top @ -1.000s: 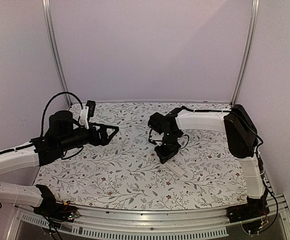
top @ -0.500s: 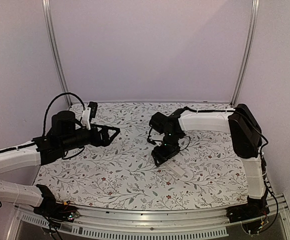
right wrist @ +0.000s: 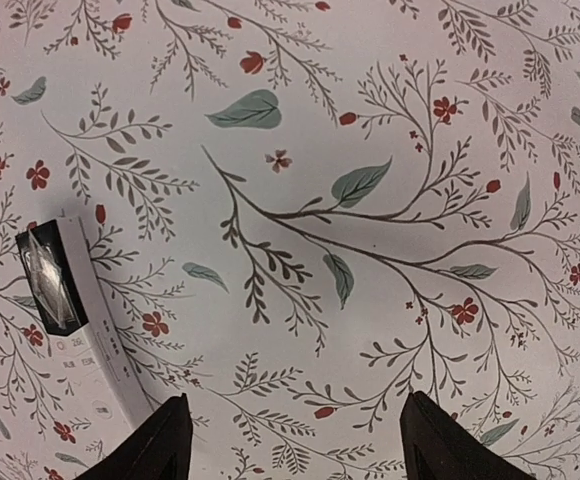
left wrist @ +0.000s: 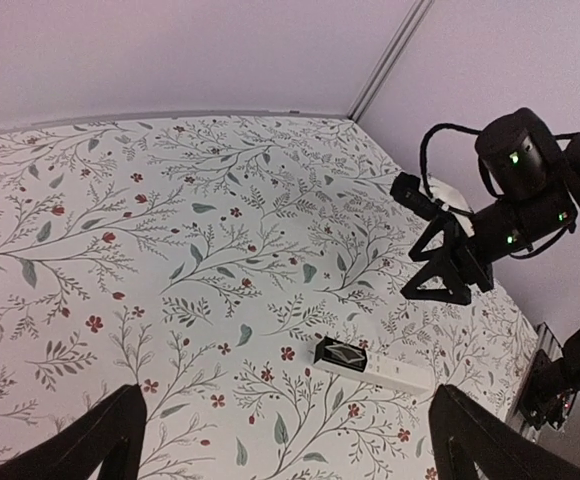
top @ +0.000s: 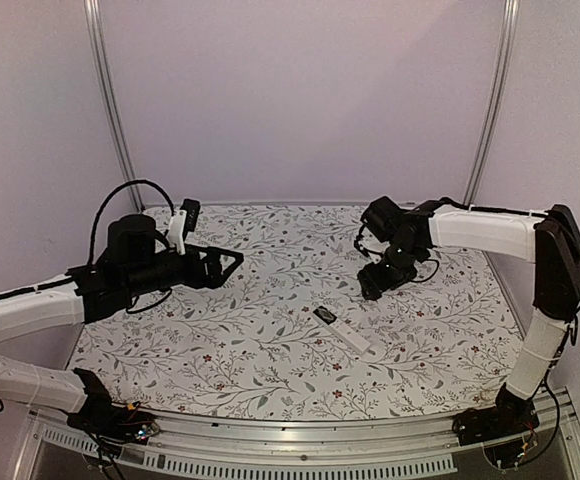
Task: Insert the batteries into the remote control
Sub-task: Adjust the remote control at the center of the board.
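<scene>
The remote control (top: 344,331) lies flat on the flowered tabletop, right of centre, its black patch (top: 324,315) at the far-left end. It also shows in the left wrist view (left wrist: 372,366) and the right wrist view (right wrist: 78,331). My left gripper (top: 230,263) is open and empty, held above the table well left of the remote; its fingertips (left wrist: 110,440) frame the bottom of its view. My right gripper (top: 374,285) is open and empty, just behind and right of the remote, and shows in the left wrist view (left wrist: 444,272). No batteries are in view.
The flowered cover (top: 270,340) spans the whole tabletop. Metal posts stand at the back left (top: 110,110) and back right (top: 490,110), with walls close behind. A metal rail (top: 300,440) runs along the near edge.
My right gripper has lifted off the remote and moved back and to the right, leaving the remote uncovered on the table. My left gripper has barely shifted.
</scene>
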Robot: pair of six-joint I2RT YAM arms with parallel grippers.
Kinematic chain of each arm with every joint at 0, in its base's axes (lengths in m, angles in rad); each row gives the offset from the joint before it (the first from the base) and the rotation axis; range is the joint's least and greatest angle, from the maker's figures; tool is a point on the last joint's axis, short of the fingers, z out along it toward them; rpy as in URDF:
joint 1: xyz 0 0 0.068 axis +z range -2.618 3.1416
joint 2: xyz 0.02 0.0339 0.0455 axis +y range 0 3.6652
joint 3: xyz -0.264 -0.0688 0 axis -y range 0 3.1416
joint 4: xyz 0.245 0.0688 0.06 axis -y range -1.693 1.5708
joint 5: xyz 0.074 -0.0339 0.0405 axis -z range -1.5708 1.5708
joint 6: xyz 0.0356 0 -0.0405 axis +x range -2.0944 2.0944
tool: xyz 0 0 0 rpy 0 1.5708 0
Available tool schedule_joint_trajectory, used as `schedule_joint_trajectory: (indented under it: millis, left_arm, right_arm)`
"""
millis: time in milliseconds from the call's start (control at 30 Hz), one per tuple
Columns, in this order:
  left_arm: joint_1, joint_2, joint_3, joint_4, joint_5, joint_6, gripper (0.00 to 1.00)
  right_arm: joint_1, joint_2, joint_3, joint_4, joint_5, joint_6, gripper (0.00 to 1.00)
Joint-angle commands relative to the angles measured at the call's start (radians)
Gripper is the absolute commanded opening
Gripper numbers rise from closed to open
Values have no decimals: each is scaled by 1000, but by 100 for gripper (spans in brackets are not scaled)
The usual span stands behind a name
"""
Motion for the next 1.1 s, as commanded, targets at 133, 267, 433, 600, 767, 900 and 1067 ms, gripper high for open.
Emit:
schedule_joint_trajectory:
  millis: [133, 267, 433, 600, 767, 900, 1067]
  left_arm:
    - [10, 25, 60, -69, -19, 24, 99]
    - [10, 28, 60, -71, -23, 26, 100]
    - [10, 25, 56, -73, -24, 27, 100]
    - [10, 25, 65, -94, -26, 24, 99]
    - [10, 30, 67, -90, -25, 14, 100]
    - [10, 36, 74, -93, -22, 8, 100]
    - [10, 54, 93, -141, -27, 0, 100]
  right_arm:
    - [47, 64, -100, 40, 142, -8, 73]
    - [78, 89, -132, 58, 122, -5, 73]
    - [137, 103, -152, 83, 74, 3, 73]
    - [207, 95, -162, 113, -14, 24, 73]
    - [251, 87, -175, 166, -90, 66, 74]
    - [275, 97, -171, 191, -123, 101, 75]
    - [287, 95, -173, 224, -167, 124, 76]
